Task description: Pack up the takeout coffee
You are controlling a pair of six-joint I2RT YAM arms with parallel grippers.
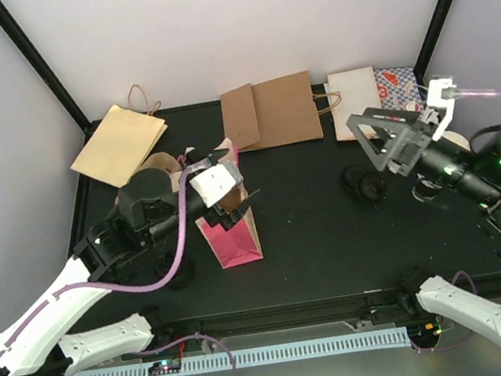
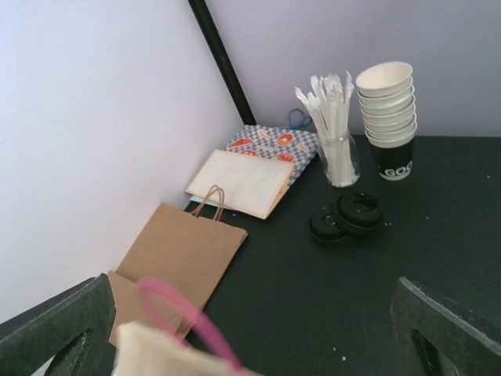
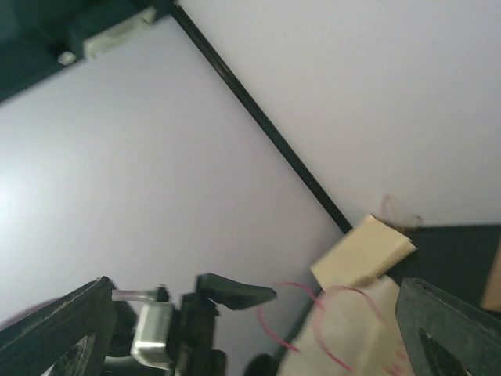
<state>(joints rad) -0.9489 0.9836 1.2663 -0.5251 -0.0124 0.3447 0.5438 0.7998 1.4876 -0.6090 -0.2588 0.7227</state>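
A pink paper bag (image 1: pixel 232 240) stands upright left of centre. Its pink handle and pale mouth show at the bottom of the left wrist view (image 2: pixel 176 317). My left gripper (image 1: pixel 235 208) hovers over the bag's mouth, open and empty (image 2: pixel 254 337). My right gripper (image 1: pixel 394 141) is raised at the right, open and empty (image 3: pixel 254 329), and looks across at the pink bag (image 3: pixel 356 329). I cannot pick out the single small white cup. A cream round shape (image 1: pixel 162 162) shows behind the left arm, mostly hidden.
A stack of nested cups (image 2: pixel 387 117), a glass of white stirrers (image 2: pixel 337 137) and black lids (image 2: pixel 348 215) stand at the back right. Flat bags lie along the back: tan (image 1: pixel 118 144), brown (image 1: pixel 272 110), white (image 1: pixel 354 103) and patterned (image 1: pixel 396 84).
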